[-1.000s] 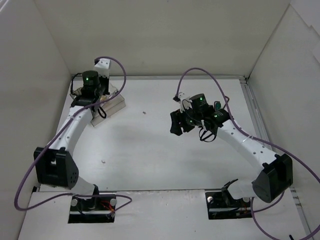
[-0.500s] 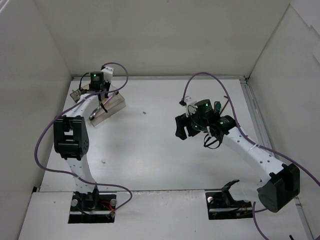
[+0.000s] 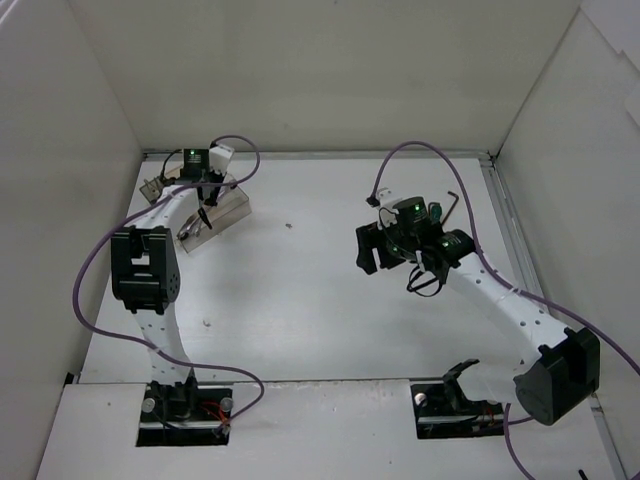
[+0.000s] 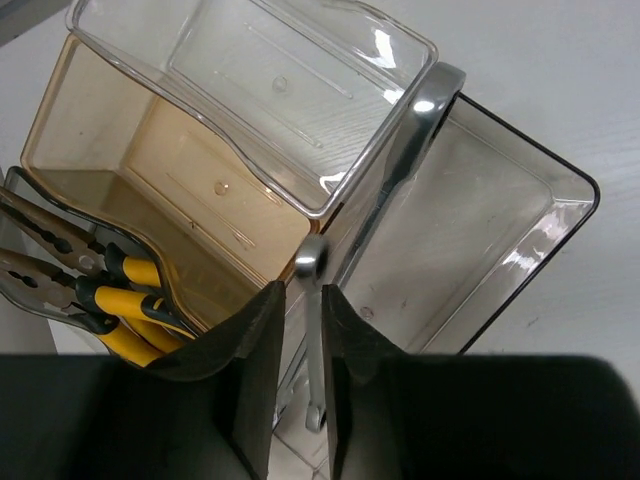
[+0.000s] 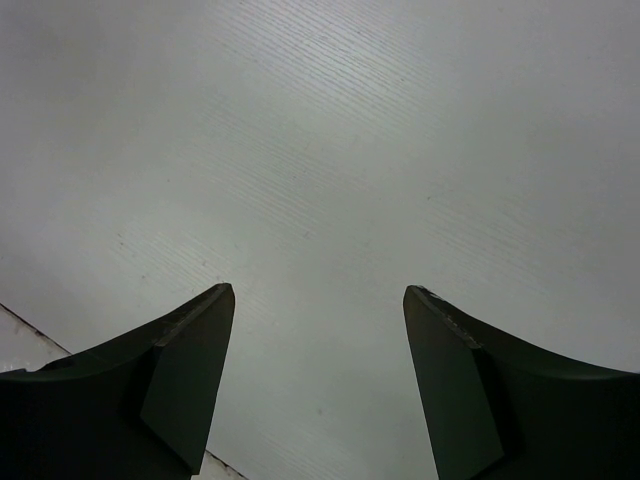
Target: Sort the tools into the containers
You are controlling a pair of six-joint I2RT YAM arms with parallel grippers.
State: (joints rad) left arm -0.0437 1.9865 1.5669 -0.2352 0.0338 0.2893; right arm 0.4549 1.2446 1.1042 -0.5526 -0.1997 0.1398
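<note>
Left gripper (image 4: pixel 301 300) at bottom centre of its wrist view, jaws narrow, slim silver wrench (image 4: pixel 385 185) passing through the gap; pinched or lying free, cannot tell. Wrench leans across the grey-tinted compartment of the clear organiser tray (image 4: pixel 560 200), head on the rim at upper right. Judgement: settle the shaft inside the walls before parting, or it may tip out. Polished steel on glossy plastic will slide. Yellow-handled pliers (image 4: pixel 110 300) lie lower left, beside the tan compartment. Right gripper (image 5: pixel 318 300) spread wide over the matte white table (image 5: pixel 320 120), holding nothing. Green-handled screwdriver (image 3: pixel 432 211) and dark hex key (image 3: pixel 455 203) lie unsorted just beside that arm.
</note>
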